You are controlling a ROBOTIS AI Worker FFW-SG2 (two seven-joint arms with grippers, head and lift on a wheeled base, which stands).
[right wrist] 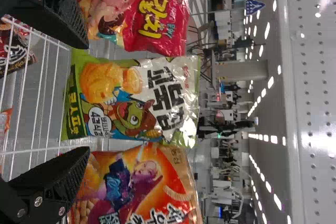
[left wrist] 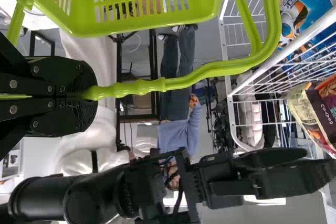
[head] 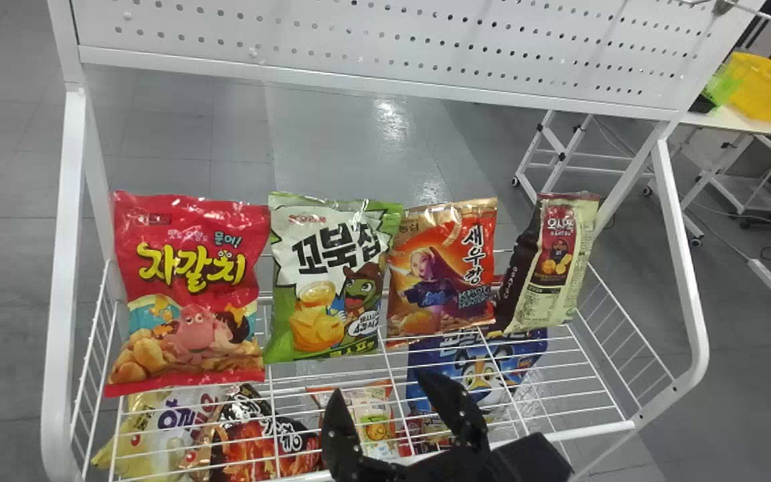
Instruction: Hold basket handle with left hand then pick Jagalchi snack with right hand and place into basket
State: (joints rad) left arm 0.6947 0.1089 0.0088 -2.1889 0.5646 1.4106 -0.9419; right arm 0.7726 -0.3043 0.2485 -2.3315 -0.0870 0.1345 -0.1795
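Note:
In the head view, my right gripper [head: 384,388] stands open at the shelf's front, low and to the right of the red Jagalchi bag [head: 191,288], which stands upright at the row's left end. From the right wrist view, nothing is between the fingers of the right gripper [right wrist: 85,98]; the green-and-white bag [right wrist: 136,100] lies beyond the gap, and the Jagalchi bag [right wrist: 152,17] is beside it, partly behind one finger. In the left wrist view, my left gripper [left wrist: 90,95] is shut on the handle [left wrist: 184,81] of the green basket [left wrist: 142,22].
An orange bag [head: 442,268] and a dark-and-cream bag [head: 553,264] continue the row on the white wire shelf [head: 586,375]. More snacks, including a blue bag [head: 479,368], lie on a lower level. A perforated white panel [head: 385,40] spans the back.

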